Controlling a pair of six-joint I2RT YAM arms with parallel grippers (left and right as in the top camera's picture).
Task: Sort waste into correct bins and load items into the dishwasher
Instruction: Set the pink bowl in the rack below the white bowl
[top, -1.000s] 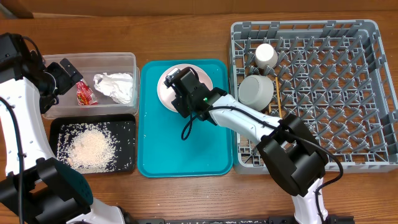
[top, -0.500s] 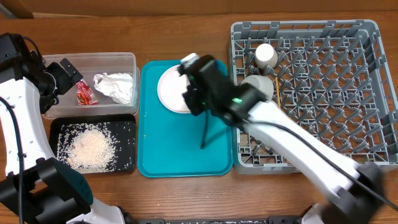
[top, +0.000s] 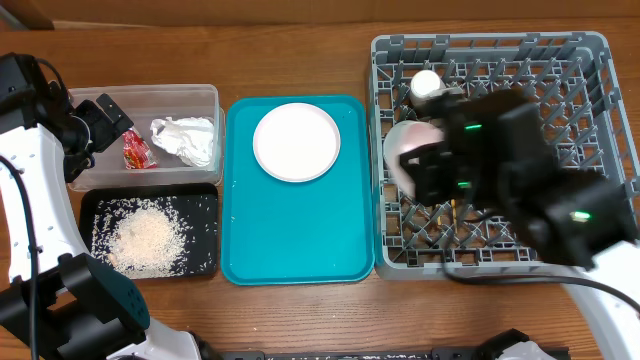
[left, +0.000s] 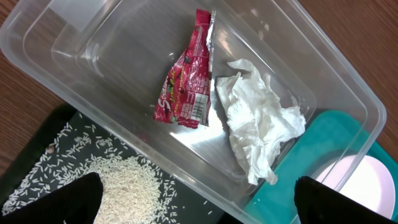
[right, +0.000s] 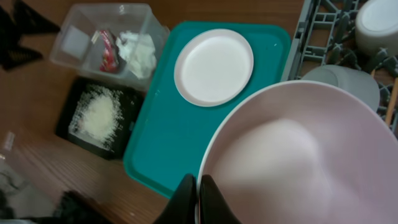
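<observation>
My right gripper is shut on the rim of a pale pink bowl, held tilted above the left part of the grey dishwasher rack; overhead the bowl shows beside the blurred arm. In the rack are a small cup and a grey bowl. A pale round plate lies on the teal tray. My left gripper hangs open over the clear tub, which holds the red wrapper and white napkin. Rice lies in the black tray.
The clear tub and black tray stand one behind the other at the left, the teal tray in the middle, the rack at the right. A wooden chopstick lies in the rack near the grey bowl. Bare wooden table surrounds them.
My right arm has swung from above the plate on the teal tray rightward to above the rack, carrying the pink bowl. The plate is now uncovered. The left arm has not moved.
</observation>
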